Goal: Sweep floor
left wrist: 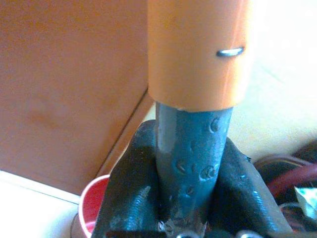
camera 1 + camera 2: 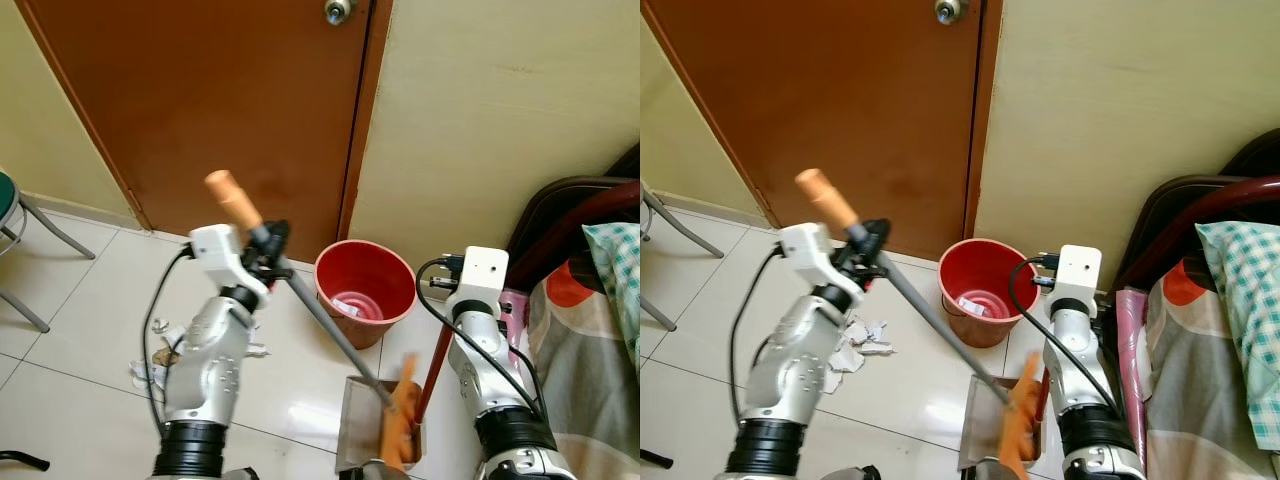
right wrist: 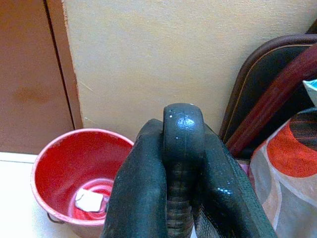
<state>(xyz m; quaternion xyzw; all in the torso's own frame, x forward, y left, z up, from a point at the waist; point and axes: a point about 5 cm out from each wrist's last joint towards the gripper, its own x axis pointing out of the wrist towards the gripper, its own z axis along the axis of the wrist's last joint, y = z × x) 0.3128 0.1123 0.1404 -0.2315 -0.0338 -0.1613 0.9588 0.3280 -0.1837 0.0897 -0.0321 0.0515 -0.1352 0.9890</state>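
Dustpan: sitting on the floor at the robot's feet, orange bristles resting in it.
Broom: slanting, orange grip up-left, head down-right.
Left claw: clamping the grey shaft below the grip.
Right claw: closing on a dark handle.
Red bucket: standing by the door.
Paper scraps: lying on tiles.

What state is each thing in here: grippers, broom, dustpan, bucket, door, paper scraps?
left gripper: shut on the broom handle, raised.
broom: slanted, bristles down at the dustpan.
right gripper: shut on the dustpan's dark handle.
dustpan: on the floor, broom head in it.
red bucket: upright, a scrap of paper inside.
door: closed.
crumpled paper: lying on the floor tiles, unswept.
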